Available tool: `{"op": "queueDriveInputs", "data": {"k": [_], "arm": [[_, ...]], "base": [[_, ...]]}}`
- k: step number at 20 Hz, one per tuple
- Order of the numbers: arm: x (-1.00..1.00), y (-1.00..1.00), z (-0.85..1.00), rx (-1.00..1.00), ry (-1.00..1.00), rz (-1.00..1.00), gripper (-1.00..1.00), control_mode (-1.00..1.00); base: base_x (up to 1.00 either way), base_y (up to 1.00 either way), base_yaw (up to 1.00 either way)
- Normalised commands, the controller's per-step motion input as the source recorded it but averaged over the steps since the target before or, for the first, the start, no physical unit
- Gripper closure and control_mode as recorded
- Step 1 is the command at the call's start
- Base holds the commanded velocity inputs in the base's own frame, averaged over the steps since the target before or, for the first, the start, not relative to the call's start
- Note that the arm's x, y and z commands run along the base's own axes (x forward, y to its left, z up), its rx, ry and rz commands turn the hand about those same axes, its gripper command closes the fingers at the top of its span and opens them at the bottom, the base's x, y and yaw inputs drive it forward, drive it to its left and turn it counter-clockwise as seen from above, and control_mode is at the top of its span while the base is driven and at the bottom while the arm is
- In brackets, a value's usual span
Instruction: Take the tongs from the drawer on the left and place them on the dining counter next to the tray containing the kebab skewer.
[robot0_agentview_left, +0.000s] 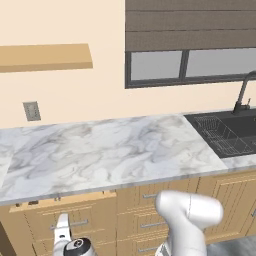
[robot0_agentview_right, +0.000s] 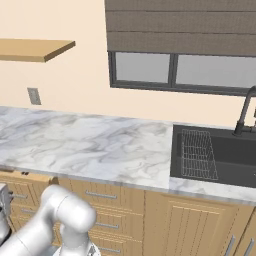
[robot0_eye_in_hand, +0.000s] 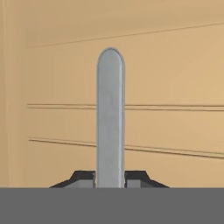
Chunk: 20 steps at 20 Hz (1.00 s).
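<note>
Right up against the hand camera I see the drawer's handle (robot0_eye_in_hand: 110, 118), a slim silver bar standing upright in that view with its rounded end at the top, and my gripper (robot0_eye_in_hand: 110, 178) has its two dark fingertips (robot0_eye_in_hand: 83, 178) pressed against it from either side, so the fingers are pinching the bar. Behind the handle runs the flat light-wood front of the drawer (robot0_eye_in_hand: 175, 78), crossed by thin seam lines.

From the left base camera, the drawer (robot0_agentview_left: 75, 212) sits at the upper left of the cabinet run, just under the marble worktop (robot0_agentview_left: 100, 150), and it looks pulled slightly out from the neighbouring fronts (a thin gap shows along its top edge). The hand (robot0_agentview_left: 62, 232) reaches it low in that picture, with the white arm (robot0_agentview_left: 187, 215) bulking up at the lower right. I cannot see into the drawer, so I cannot tell where the tongs lie.

Further right, a dark sink (robot0_agentview_right: 220, 157) is set into the worktop with a wire rack (robot0_agentview_right: 197, 152) inside and a black tap (robot0_agentview_right: 245, 112) behind it. Above are a window (robot0_agentview_right: 175, 70) with a lowered blind, a wooden shelf (robot0_agentview_left: 45, 56) and a wall socket (robot0_agentview_left: 32, 111)
</note>
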Motion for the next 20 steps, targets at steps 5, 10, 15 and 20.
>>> {"op": "queueDriveInputs", "data": {"k": [5,10,15,20], "arm": [[-0.65,0.0,0.0,0.0,0.0,0.0,1.0,-1.0],[-0.62,0.0,0.0,0.0,0.0,0.0,1.0,-1.0],[-0.41,0.0,0.0,0.0,0.0,0.0,1.0,-1.0],[-0.04,0.0,0.0,0.0,0.0,0.0,-1.0,-1.0]], "base": [[0.0,0.0,0.0],[0.0,0.0,0.0],[0.0,0.0,0.0],[0.0,0.0,0.0]]}}
